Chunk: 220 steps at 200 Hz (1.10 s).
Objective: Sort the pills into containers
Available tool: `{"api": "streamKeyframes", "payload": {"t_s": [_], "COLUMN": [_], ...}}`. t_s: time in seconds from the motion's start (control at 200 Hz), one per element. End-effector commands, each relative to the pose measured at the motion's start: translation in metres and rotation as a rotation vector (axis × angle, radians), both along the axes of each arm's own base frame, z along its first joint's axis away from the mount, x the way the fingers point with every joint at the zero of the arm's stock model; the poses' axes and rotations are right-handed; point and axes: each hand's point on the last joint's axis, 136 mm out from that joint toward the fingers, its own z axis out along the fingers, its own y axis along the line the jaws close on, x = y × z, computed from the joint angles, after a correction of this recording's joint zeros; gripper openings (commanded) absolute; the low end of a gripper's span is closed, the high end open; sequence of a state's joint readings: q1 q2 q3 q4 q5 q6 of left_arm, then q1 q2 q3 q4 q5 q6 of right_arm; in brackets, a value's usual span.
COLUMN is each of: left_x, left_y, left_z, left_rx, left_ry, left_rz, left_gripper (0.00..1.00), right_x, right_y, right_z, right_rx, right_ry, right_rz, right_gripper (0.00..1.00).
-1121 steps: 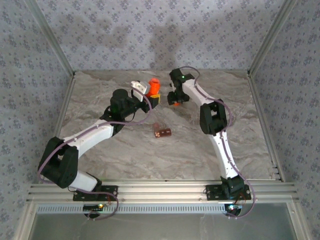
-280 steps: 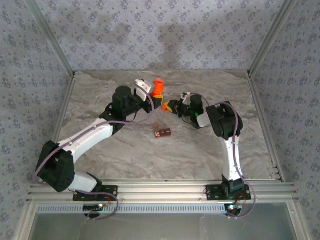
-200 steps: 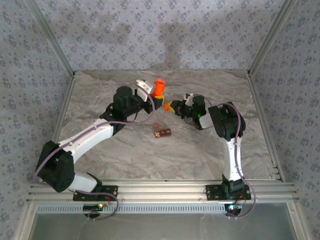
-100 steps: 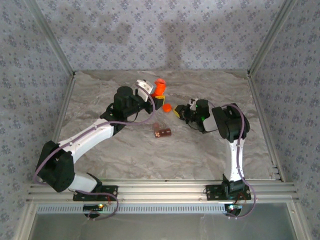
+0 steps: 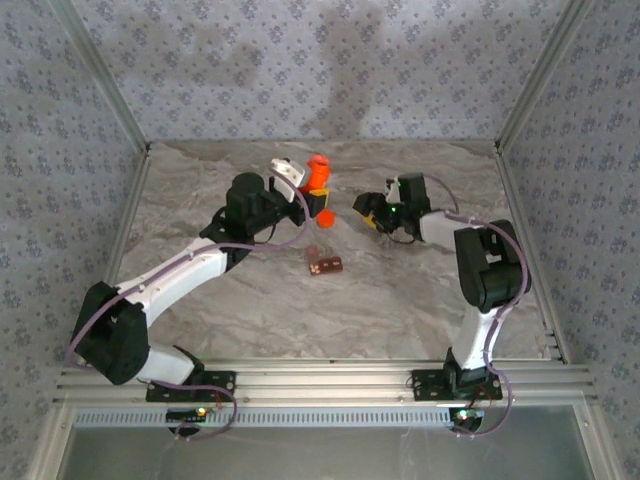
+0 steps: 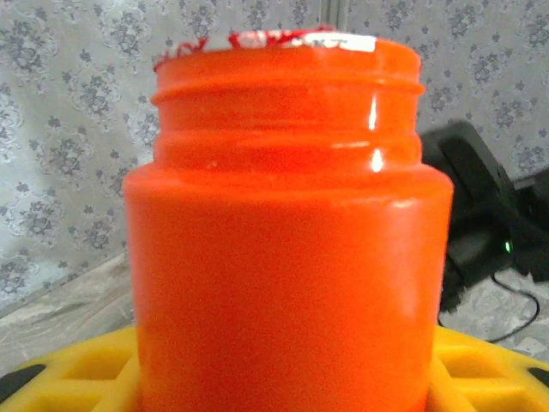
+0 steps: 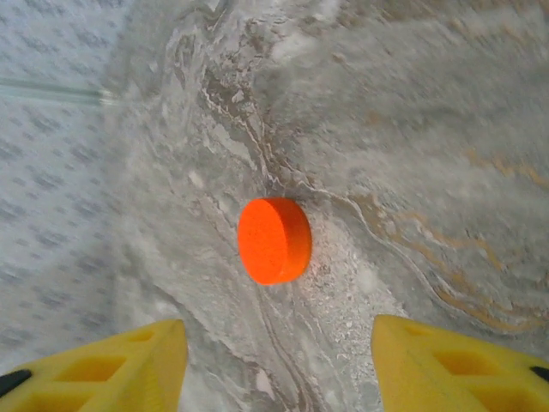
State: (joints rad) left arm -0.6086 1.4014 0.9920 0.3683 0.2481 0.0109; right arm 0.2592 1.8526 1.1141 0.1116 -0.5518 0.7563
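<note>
Currently, we find the left gripper closed partway on the small orange cylindrical plastic bottle, which is held upright, with the grey marbled table in view around it. In the left wrist view, the bottle sits squarely between the yellow fingers. Its threaded neck is uncapped, and a ragged remnant of white seal clings to the rim. We cannot tell whether the base of the bottle rests on the table. The right gripper is low over the table to the right of the bottle, with its jaws wide apart and nothing between them. The flat round orange plastic cap lies loose on the table just ahead of those jaws and touches neither finger. In the top view, we locate this cap just below the bottle, between the two grippers. The small flat reddish-brown rectangular strip of little square cells lies on the table on the near side of the cap, apart from both grippers. We cannot make out the contents of its cells.
</note>
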Motion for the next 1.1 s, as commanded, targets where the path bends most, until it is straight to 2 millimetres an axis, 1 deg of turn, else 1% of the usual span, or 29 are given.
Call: {"api": "streamKeyframes", "payload": {"t_s": [0.0, 0.1, 0.16, 0.2, 0.34, 0.5, 0.54, 0.74, 0.909, 1.094], "left_x": [0.002, 0.007, 0.008, 0.010, 0.012, 0.012, 0.012, 0.008, 0.010, 0.011], "left_y": [0.020, 0.036, 0.046, 0.053, 0.078, 0.099, 0.102, 0.112, 0.115, 0.115], "left_z": [0.028, 0.033, 0.035, 0.036, 0.042, 0.047, 0.047, 0.045, 0.043, 0.043], "left_rx": [-0.051, -0.067, -0.072, -0.073, -0.088, -0.100, -0.104, -0.111, -0.111, -0.115], "left_ry": [-0.085, -0.093, -0.101, -0.105, -0.125, -0.139, -0.138, -0.139, -0.133, -0.130], "left_rz": [0.049, 0.084, 0.105, 0.120, 0.178, 0.221, 0.226, 0.241, 0.245, 0.242], "left_gripper": [0.00, 0.00, 0.00, 0.00, 0.00, 0.00, 0.00, 0.00, 0.00, 0.00], "right_x": [-0.031, -0.028, -0.032, -0.030, -0.030, -0.021, -0.018, -0.003, 0.004, 0.011], "right_y": [-0.004, 0.011, 0.021, 0.026, 0.046, 0.064, 0.067, 0.077, 0.086, 0.090], "right_z": [-0.015, -0.010, -0.013, -0.015, -0.027, -0.032, -0.033, -0.040, -0.049, -0.054], "right_rx": [-0.325, -0.492, -0.577, -0.639, -0.751, -0.822, -0.829, -0.862, -0.870, -0.873], "right_ry": [0.065, 0.044, 0.065, 0.048, 0.078, 0.060, 0.058, 0.054, 0.057, 0.056], "right_rz": [0.190, 0.283, 0.351, 0.407, 0.473, 0.507, 0.507, 0.497, 0.507, 0.510], "right_gripper": [0.63, 0.67, 0.70, 0.71, 0.72, 0.74, 0.77, 0.78, 0.78, 0.78]}}
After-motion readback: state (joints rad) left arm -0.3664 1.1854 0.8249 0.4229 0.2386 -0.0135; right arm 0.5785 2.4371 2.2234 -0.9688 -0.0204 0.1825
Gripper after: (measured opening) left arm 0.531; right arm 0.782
